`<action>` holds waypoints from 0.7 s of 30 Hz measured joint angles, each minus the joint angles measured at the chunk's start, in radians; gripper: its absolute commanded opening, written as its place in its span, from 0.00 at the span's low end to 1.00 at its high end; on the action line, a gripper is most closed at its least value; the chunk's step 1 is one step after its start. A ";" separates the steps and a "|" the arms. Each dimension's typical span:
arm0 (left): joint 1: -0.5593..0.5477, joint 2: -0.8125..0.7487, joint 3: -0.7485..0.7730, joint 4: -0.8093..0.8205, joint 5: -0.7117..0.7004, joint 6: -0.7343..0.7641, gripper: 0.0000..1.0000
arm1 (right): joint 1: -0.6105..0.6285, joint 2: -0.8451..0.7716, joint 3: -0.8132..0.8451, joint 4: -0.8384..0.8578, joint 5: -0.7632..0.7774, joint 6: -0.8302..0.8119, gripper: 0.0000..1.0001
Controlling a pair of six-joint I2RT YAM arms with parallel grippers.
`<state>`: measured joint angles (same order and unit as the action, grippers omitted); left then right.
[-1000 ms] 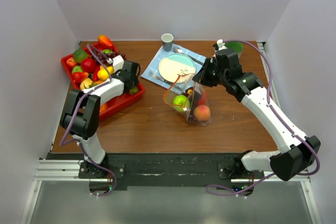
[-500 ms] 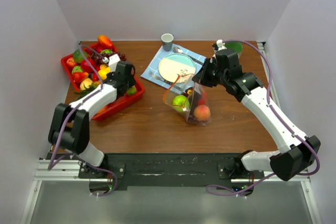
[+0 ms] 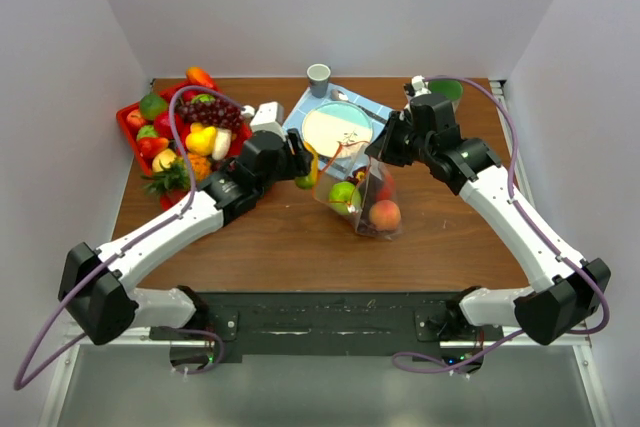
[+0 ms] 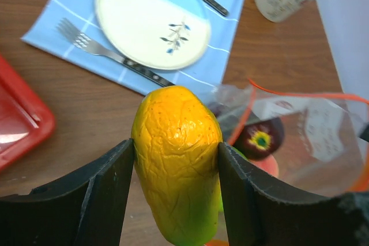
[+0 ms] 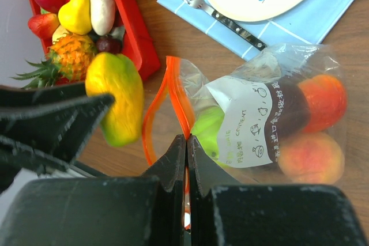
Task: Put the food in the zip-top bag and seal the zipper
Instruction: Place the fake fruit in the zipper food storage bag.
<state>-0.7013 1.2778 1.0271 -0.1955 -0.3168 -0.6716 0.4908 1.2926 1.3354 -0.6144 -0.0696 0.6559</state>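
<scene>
My left gripper (image 3: 302,163) is shut on a yellow-green toy mango (image 4: 176,159) and holds it above the table, just left of the zip-top bag's open mouth. The clear bag (image 3: 366,199) stands mid-table with a green apple (image 3: 345,194), a peach (image 3: 385,215) and a dark purple fruit (image 4: 260,139) inside. My right gripper (image 5: 186,142) is shut on the orange-red zipper (image 5: 176,84) and holds the mouth up and open. The mango also shows in the right wrist view (image 5: 115,99), beside the mouth. More food (image 3: 200,127) lies in the red tray (image 3: 127,125).
A plate (image 3: 337,130) with a fork (image 4: 115,56) and other cutlery lies on a blue napkin (image 3: 298,125) behind the bag. A small cup (image 3: 318,77) stands at the back centre. A green-lined mug (image 3: 447,90) stands at the back right.
My left arm has swung from the red tray to the right, carrying the mango up to the bag's mouth. My right gripper and the bag have stayed still.
</scene>
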 measured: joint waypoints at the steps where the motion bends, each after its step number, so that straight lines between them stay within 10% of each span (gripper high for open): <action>1: -0.018 0.003 0.006 0.000 0.000 0.000 0.14 | 0.000 0.000 0.000 0.000 0.000 0.001 0.00; 21: -0.237 0.132 0.132 0.056 -0.012 -0.013 0.18 | 0.005 -0.010 0.002 -0.021 0.024 0.015 0.00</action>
<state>-0.9382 1.4101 1.1595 -0.1390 -0.3290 -0.6849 0.4961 1.2827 1.3369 -0.6350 -0.0456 0.6708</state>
